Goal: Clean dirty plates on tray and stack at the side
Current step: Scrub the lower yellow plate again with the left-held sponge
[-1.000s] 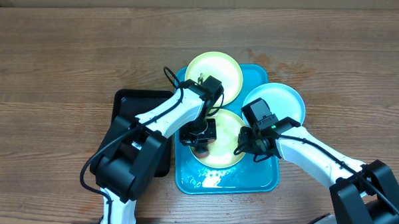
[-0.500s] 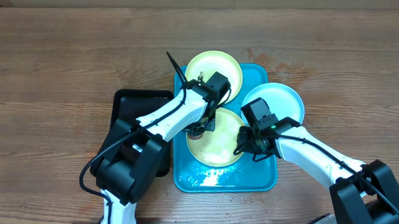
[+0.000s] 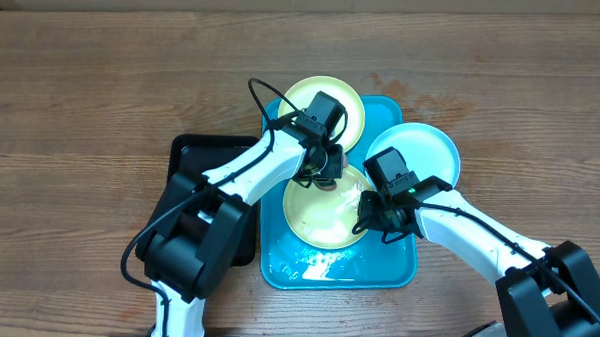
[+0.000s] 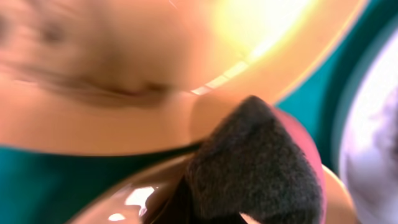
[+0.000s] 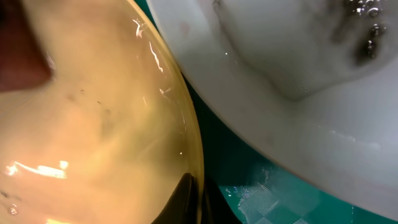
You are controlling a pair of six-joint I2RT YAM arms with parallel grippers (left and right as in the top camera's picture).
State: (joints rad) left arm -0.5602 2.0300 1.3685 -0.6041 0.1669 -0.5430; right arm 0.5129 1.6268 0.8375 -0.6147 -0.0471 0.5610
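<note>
The turquoise tray [image 3: 387, 270] holds three plates. One yellow-green plate [image 3: 300, 98] lies at its far end, a second yellow-green plate [image 3: 323, 221] at its middle, and a light blue plate [image 3: 423, 153] overhangs its right rim. My left gripper [image 3: 323, 171] is shut on a dark-faced pink sponge [image 4: 255, 168] at the far edge of the middle plate. My right gripper [image 3: 371, 219] is shut on that plate's right rim [image 5: 186, 155]. The blue plate [image 5: 292, 56] shows a dark smear and suds in the right wrist view.
A smaller black tray [image 3: 194, 185] lies just left of the turquoise one, under my left arm. Soapy water pools on the turquoise tray's near end [image 3: 316, 271]. Bare wooden table [image 3: 103, 92] surrounds both trays.
My left gripper has moved with the sponge from the middle plate's left side to its far edge. The right gripper has stayed on the rim.
</note>
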